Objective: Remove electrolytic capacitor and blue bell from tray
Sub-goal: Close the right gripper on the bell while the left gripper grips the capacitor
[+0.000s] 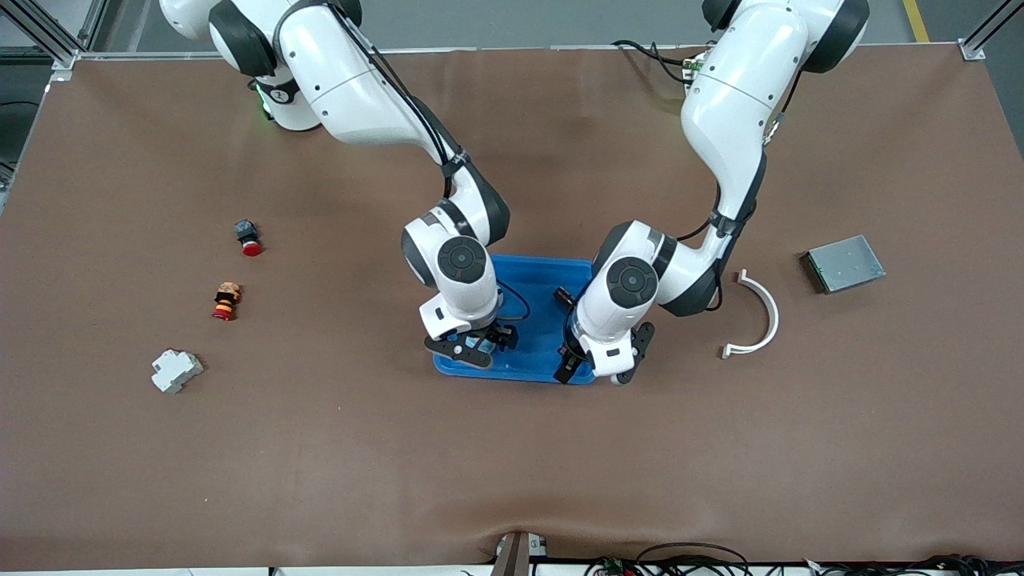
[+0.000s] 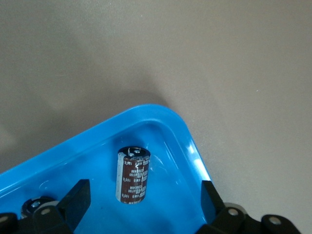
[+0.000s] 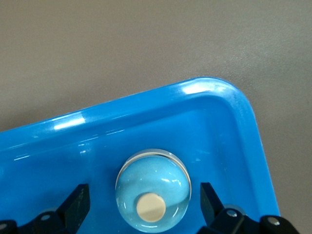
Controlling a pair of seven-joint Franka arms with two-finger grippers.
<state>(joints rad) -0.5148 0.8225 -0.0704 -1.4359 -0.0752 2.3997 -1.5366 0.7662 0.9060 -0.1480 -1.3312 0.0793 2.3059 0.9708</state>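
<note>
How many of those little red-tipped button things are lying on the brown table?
2. Both lie toward the right arm's end of the table: the black-bodied button farther from the front camera, the orange-banded button nearer, with a white block nearer still. The arms could be hiding others around the blue tray.

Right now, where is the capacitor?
The capacitor lies on its side in the blue tray, near a corner, between the open left tool's fingers.

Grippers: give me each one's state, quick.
Left gripper: open over the blue tray, fingers either side of the capacitor, not gripping it.
Right gripper: open, fingers either side of the bell.
</note>
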